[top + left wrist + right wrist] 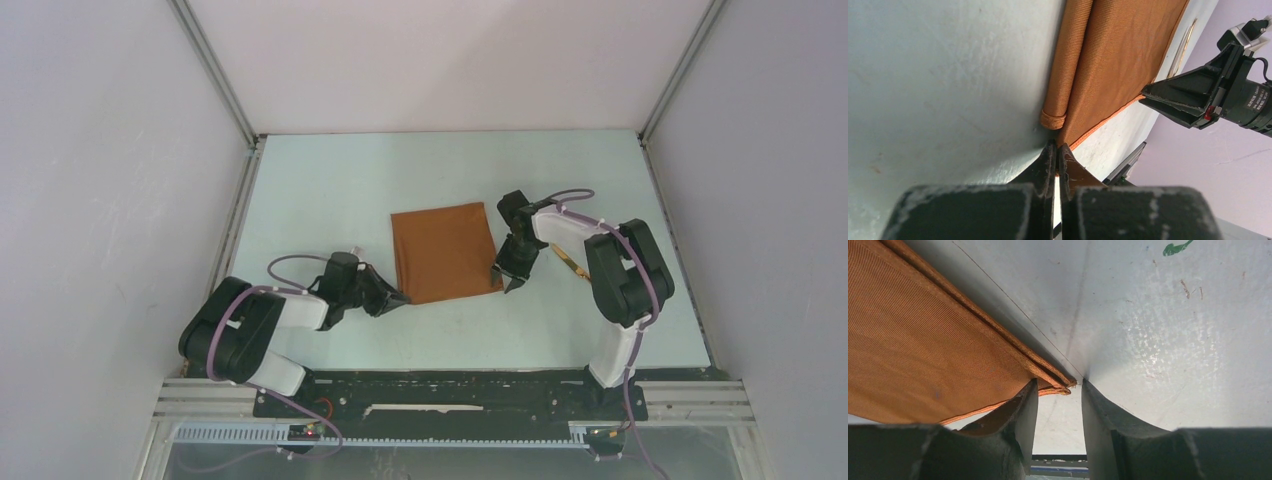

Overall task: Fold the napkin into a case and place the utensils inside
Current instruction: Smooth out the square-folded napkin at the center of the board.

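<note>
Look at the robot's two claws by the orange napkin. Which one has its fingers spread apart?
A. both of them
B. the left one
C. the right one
C: the right gripper shows a clear gap between its fingers at a near corner of the napkin, while the left gripper has its fingers pressed together on the other near corner.
</note>
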Motion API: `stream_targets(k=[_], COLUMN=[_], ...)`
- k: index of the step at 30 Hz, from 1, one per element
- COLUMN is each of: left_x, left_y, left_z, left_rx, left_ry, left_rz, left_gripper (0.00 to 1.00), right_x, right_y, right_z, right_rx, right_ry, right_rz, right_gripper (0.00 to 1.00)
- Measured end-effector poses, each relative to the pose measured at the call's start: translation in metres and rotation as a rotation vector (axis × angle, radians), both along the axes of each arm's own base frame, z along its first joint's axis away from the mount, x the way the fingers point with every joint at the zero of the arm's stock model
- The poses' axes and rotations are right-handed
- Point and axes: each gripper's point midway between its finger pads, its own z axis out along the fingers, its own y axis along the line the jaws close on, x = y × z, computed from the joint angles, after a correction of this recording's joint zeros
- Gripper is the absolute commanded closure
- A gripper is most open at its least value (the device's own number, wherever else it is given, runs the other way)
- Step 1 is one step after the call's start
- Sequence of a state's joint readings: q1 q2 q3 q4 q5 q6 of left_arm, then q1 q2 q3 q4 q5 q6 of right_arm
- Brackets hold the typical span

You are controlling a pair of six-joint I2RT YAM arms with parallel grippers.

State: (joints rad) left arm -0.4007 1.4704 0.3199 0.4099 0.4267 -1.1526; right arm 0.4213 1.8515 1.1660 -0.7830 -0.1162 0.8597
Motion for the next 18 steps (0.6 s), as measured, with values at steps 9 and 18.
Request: stream_targets(k=[9,18], left_x=[-0.0013,-0.0021], left_y=[-0.0001,0.0002], left_z=[-0.0003,-0.0006], left_rx=[-0.003,-0.006], left_ry=[-0.001,-0.002], left_rz=[-0.003,-0.004], left_gripper=[0.99,0.99], right_x=[-0.0024,-0.0017], right_y=[-0.0034,-0.0026], right_z=[-0.0016,-0.0027], right_rx=[-0.028,-0.04], right_ry=[0.024,0.042], right_rz=[0.002,0.017], right_gripper=[0.7,0.81])
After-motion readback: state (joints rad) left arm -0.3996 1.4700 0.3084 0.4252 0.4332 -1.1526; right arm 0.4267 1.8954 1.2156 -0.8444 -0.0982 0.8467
